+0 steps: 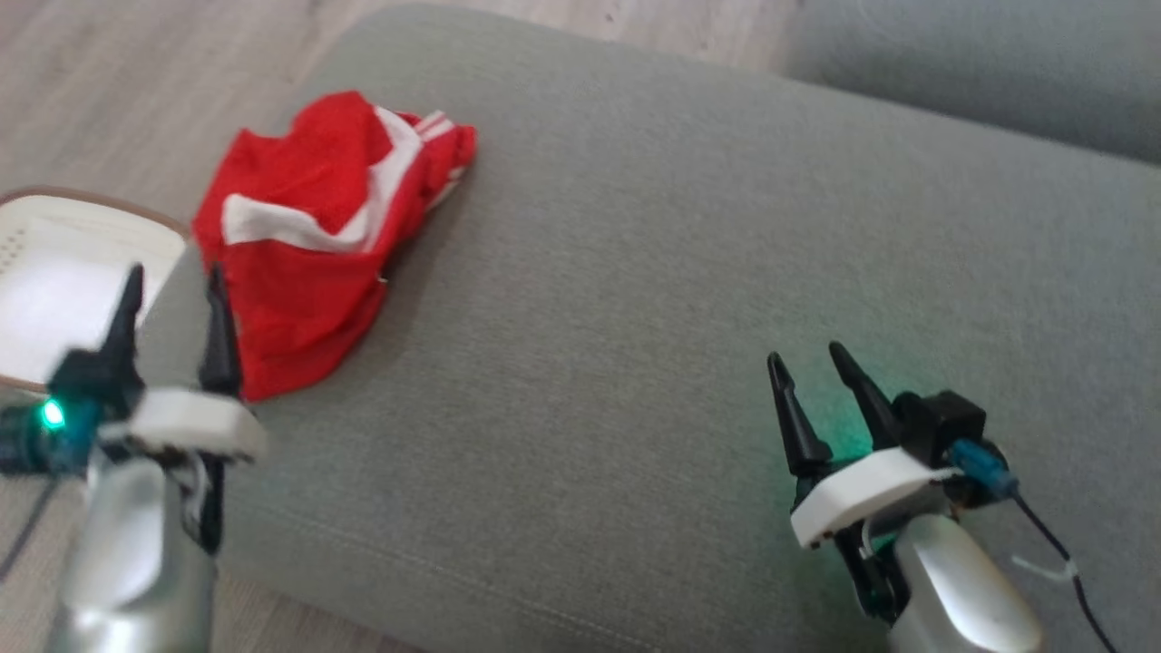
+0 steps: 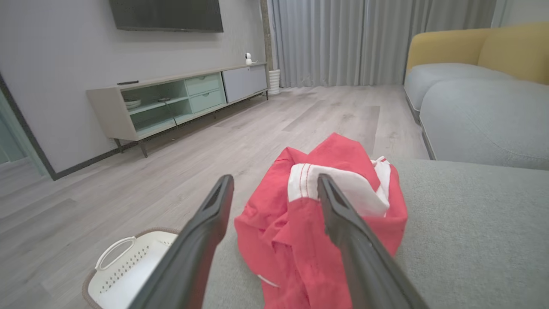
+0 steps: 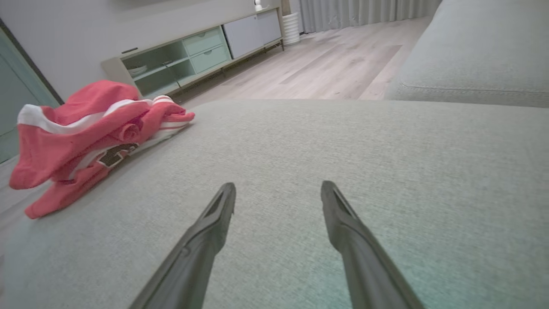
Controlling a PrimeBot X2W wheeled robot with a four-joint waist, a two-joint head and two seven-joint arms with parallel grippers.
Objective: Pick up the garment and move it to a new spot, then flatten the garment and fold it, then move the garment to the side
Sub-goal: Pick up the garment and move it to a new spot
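Left hand (image 1: 176,272) spread, empty | right hand (image 1: 804,354) likewise | garment (image 1: 308,281) crumpled, long axis near-to-far

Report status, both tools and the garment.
Left tool open, at the garment's near edge. Right tool open, above bare cushion. Garment crumpled, cushion's left end. Basket beside, not blocking.

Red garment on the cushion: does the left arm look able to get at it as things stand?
Probably yes. The left pincer is open and aimed at the crumpled red garment just ahead, and nothing lies between them on the grey cushion.
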